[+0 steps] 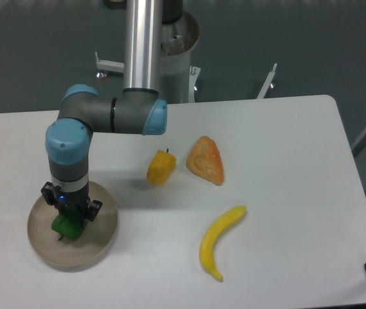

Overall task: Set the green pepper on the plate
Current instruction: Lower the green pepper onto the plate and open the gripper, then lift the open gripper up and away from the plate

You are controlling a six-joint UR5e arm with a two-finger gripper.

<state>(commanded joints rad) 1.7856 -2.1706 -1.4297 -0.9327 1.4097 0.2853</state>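
Observation:
The green pepper [65, 226] is small and glossy, and sits low inside the round beige plate [101, 235] at the table's front left. My gripper [71, 214] points straight down over the plate, with its dark fingers closed on the top of the pepper. The pepper's stem points down toward the plate's floor. I cannot tell whether the pepper rests on the plate or hangs just above it.
A yellow-orange pepper [161, 167] lies mid-table, with an orange wedge-shaped toy food [206, 160] to its right. A yellow banana [219, 240] lies toward the front. The arm's base column [148, 45] stands at the back.

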